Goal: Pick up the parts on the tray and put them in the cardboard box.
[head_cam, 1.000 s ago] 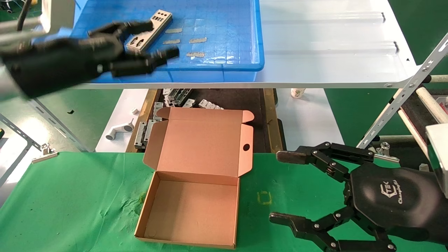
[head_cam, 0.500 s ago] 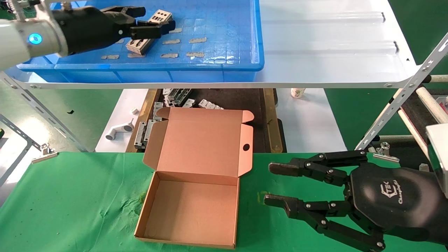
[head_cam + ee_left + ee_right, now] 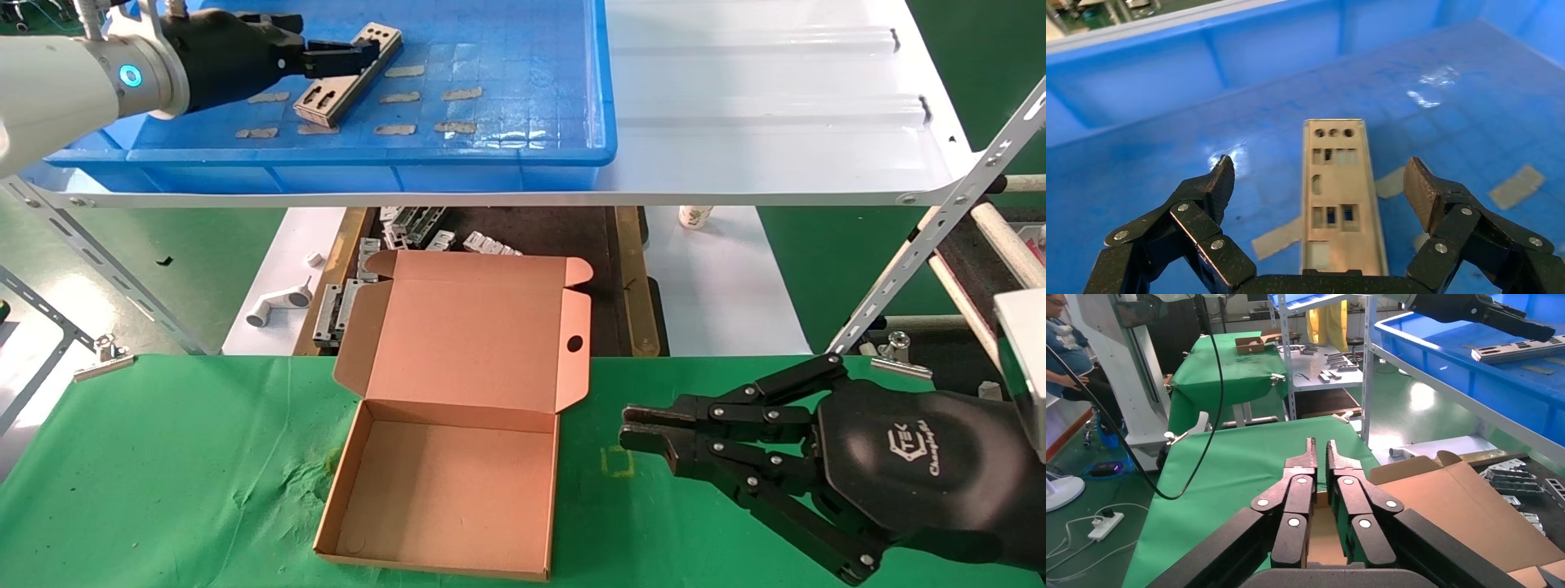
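Nearest the robot, the right gripper (image 3: 645,429) is parked over the green cloth (image 3: 163,457) just beside the cardboard box (image 3: 445,490), fingers pinched together with nothing in them. The box sits open and empty with its lid folded back, so the drop-off's ready. Up on the white shelf (image 3: 776,98), the left gripper (image 3: 1318,184) is down in the blue tray (image 3: 507,155), jaws spread wide on either side of the punched metal part (image 3: 1341,202), not gripping yet. If I were doing it I'd keep the part centred between the pads, get low enough to catch its long edges, then squeeze gently, since a long box-like piece sitting on the floor probably skates away easily. Count: one part in the tray, one box, and roughly eight tan tape patches (image 3: 462,93).
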